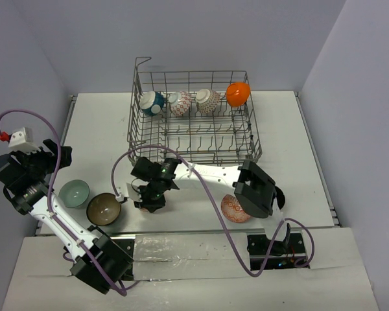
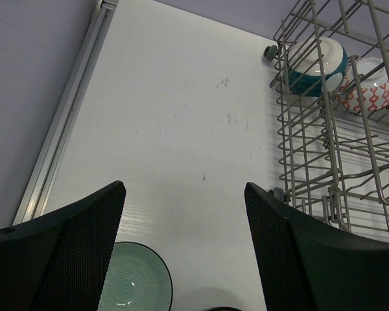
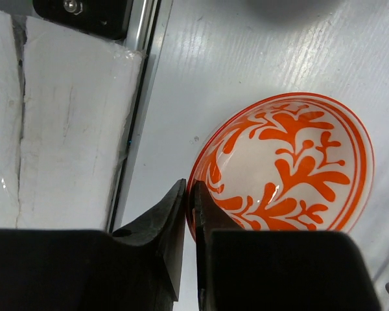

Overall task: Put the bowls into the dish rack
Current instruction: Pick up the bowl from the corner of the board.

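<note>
The dish rack (image 1: 193, 139) stands well beyond both sets of fingers, and its back row holds four bowls on edge between the tines: a teal bowl (image 1: 152, 102) at the left end, next to it a white bowl with red zigzags (image 1: 179, 102), then a pale patterned bowl (image 1: 207, 100), and an orange bowl (image 1: 238, 94) at the right end; the front rows of the rack show only bare wire. In the left wrist view the teal bowl (image 2: 318, 65) and the zigzag bowl lie far ahead of the right-hand finger, behind the rack's side wall. The left gripper (image 2: 185, 188) hangs released, its fingers (image 2: 84, 246) spread wide over the white table (image 2: 181, 97) with nothing between them; a pale green bowl (image 2: 133, 285) sits upright on the table just below and behind the tip of the left-hand finger, and the top view shows a brown bowl (image 1: 104, 208) just beside it. The right gripper (image 3: 188, 188) is clenched on the near rim of an orange-patterned bowl (image 3: 292, 162), one finger inside the rim and one outside, the bowl's open face spreading away ahead of the fingertips. A reddish patterned bowl (image 1: 233, 208) rests on the table well to the right of those fingers, partly hidden under the right arm
</note>
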### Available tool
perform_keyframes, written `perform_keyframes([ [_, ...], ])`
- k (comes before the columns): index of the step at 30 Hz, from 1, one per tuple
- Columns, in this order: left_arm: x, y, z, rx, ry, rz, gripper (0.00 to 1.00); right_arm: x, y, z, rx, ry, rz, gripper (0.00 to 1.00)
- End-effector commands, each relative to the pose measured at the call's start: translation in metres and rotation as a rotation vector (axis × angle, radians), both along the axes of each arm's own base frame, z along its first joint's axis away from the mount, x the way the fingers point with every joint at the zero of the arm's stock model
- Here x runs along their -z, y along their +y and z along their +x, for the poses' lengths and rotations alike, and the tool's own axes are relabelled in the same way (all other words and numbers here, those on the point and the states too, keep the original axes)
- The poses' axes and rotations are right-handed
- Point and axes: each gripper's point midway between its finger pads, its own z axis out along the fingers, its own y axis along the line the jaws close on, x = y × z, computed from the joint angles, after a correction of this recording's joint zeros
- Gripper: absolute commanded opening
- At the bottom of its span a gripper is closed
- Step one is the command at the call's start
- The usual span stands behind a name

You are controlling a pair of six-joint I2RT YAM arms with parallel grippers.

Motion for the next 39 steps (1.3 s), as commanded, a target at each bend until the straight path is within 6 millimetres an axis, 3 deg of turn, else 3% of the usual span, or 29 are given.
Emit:
perform_keyframes([
  [1,-0.008,-0.005,-0.001,0.024,-0.032,0.018,0.81,-0.019,-0.010,-0.013,-0.020,0.040,0.004,0.00],
  [6,-0.010,-0.005,-0.001,0.023,-0.035,0.025,0.81,-0.020,-0.023,-0.025,-0.033,0.088,-0.028,0.00],
  [18,-0.015,-0.006,-0.002,0.031,-0.038,0.037,0.81,-0.080,-0.041,-0.033,-0.021,0.086,0.069,0.00],
  [23,-0.014,-0.007,-0.001,0.036,-0.037,0.027,0.81,-0.091,-0.049,-0.032,-0.016,0.095,0.084,0.00],
  [30,-0.020,-0.007,-0.004,0.034,-0.035,0.073,0.81,-0.143,-0.071,-0.025,-0.055,0.254,0.183,0.00],
  [34,-0.024,-0.007,-0.007,0.018,-0.052,0.105,0.82,-0.163,-0.097,-0.034,-0.115,0.355,0.194,0.00],
  [39,-0.030,-0.011,-0.007,0.027,-0.077,0.110,0.82,-0.199,-0.112,-0.037,-0.152,0.373,0.261,0.00],
])
